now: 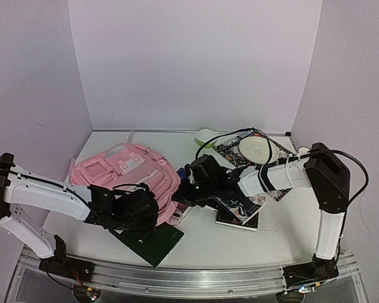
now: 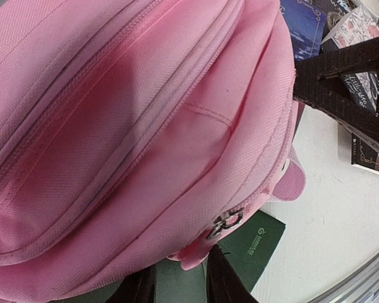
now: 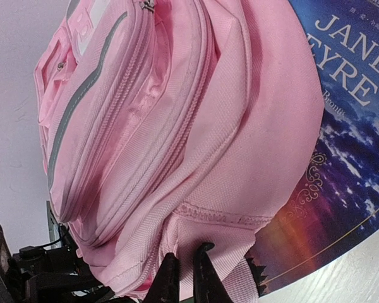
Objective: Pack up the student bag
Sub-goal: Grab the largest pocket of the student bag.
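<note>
The left arm [image 1: 44,196] is reaching low across the table from the left, and its wrist is lying at the near edge of the bag [image 1: 126,170]. The left claw [image 2: 182,266] is standing partly open with its two dark fingers apart just below the bag's zip end. It is gripping nothing that shows, and a green book [image 2: 256,243] is showing through the gap.

The right arm [image 1: 284,177] is bending over from its tall elbow on the right and stretching leftwards, wrist down at the bag's right side. The right claw [image 3: 186,255] is almost closed, its fingers pinching a fold of pink cloth near the bag's lower seam.

The bag is lying in the left middle of the table with its front pockets facing up. Its near edge is hanging over the green book, and a blue Jane Eyre book [image 3: 347,126] is lying just beside it on the right. Farther back, a pale bowl [image 1: 258,149] is sitting on a patterned book.

The table [image 1: 271,243] is white, with a metal rail [image 1: 177,281] running along its near edge. Pale lilac walls [image 1: 196,63] are closing it in on three sides.
</note>
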